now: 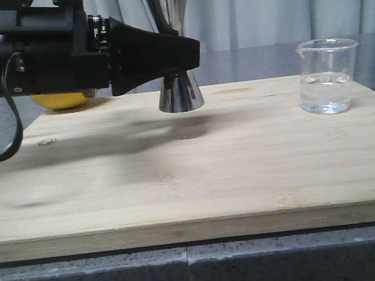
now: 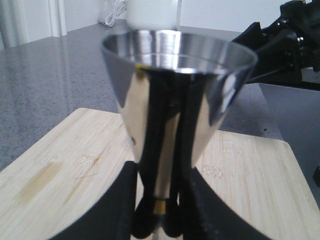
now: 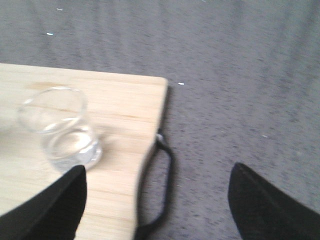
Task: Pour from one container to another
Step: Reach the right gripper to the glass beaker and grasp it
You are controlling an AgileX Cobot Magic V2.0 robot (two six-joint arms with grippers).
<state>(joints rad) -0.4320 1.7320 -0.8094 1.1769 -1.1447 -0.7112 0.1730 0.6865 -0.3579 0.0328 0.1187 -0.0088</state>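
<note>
Left hand (image 1: 179, 64): reaching in from the left and pinching the steel jigger (image 1: 180, 93) at its narrow waist; the wrist view shows dark fingers (image 2: 150, 150) hugging the stem on both sides
Why that grip: my read is it steadies the jigger so a pour won't tip it
Jigger position: upright toward the back of the bamboo cutting board (image 1: 192, 180), roughly mid-width; I can't tell whether its base touches the wood or hangs just clear
Jigger axis: long axis vertical, upper cup open to the ceiling, lower cone flaring down at the board
Glass beaker (image 1: 328, 75): standing upright on the board's right rear corner, well apart from the jigger, some clear liquid in the bottom
Beaker spout: at the rim's left side in the front view, so it points toward the jigger
Right hand (image 3: 157, 200): fingers spread wide, holding nothing, hovering near the beaker and the board's edge over the grey worktop (image 3: 240, 100)
Task stage: looks like nothing poured yet
Background: something yellow (image 1: 66, 99) peeks from behind the left arm
</note>
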